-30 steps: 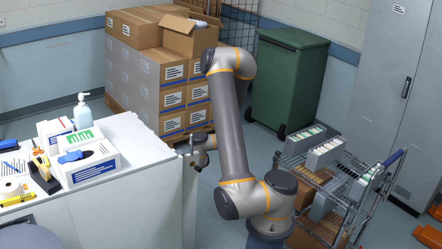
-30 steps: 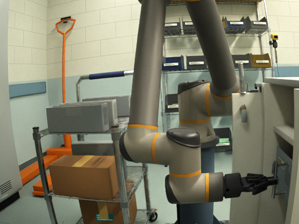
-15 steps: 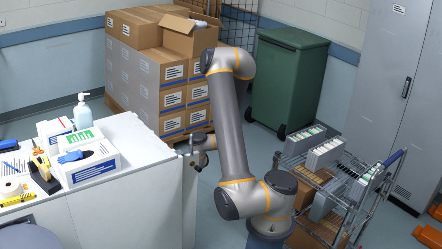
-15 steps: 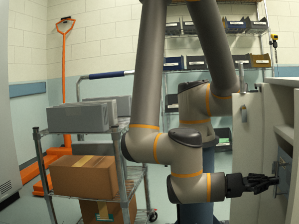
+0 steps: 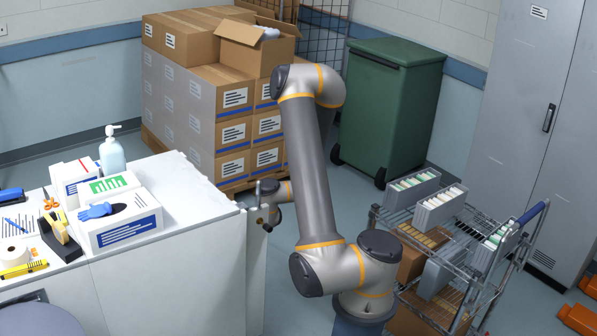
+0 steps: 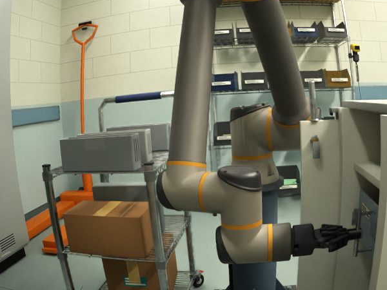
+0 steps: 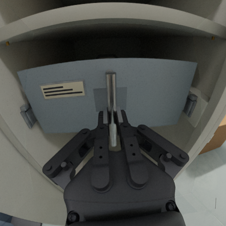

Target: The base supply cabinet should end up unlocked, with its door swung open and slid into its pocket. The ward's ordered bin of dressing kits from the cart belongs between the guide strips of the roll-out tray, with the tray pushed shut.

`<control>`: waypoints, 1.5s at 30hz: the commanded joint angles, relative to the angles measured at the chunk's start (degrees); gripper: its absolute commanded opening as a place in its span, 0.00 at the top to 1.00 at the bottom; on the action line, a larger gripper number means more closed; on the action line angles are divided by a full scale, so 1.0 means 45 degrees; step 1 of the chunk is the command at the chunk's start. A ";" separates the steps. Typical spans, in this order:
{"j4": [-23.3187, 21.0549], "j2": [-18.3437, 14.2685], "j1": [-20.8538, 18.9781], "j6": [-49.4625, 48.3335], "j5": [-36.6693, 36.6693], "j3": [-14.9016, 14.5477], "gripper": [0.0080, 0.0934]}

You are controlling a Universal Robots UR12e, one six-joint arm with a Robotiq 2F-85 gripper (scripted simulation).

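The roll-out tray's handle point(image 7: 111, 98), an upright metal bar, stands on the tray's blue-grey front panel point(image 7: 108, 93) low inside the white base cabinet point(image 5: 167, 250). The panel carries a small label at its left. The cabinet door point(image 6: 318, 203) stands swung open, edge-on beside the cabinet opening. Several grey bins of kits point(image 5: 426, 196) sit on the wire cart point(image 5: 455, 259) to the arm's right. My gripper point(image 7: 112, 118) reaches into the cabinet's lower bay and is closed around the tray handle.
A green wheeled waste bin point(image 5: 388, 104) stands behind the arm, with stacked cardboard boxes point(image 5: 213, 96) on a pallet to its left. Glove boxes point(image 5: 117, 217), a pump bottle and desk items cover the cabinet top. A tall grey locker point(image 5: 542, 125) stands at the right.
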State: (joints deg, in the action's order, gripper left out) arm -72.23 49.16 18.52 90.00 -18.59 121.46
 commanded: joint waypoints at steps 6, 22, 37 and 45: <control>-0.0005 0.0009 -0.0012 0.0001 0.0028 -0.0013 1.00; -0.0005 0.0008 -0.0005 0.0001 0.0021 -0.0014 0.89; -0.0005 0.0008 -0.0005 0.0001 0.0021 -0.0014 0.54; -0.0005 0.0008 -0.0005 0.0001 0.0021 -0.0014 0.53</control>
State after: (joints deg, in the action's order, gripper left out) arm -72.26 49.16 18.49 90.00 -18.49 121.41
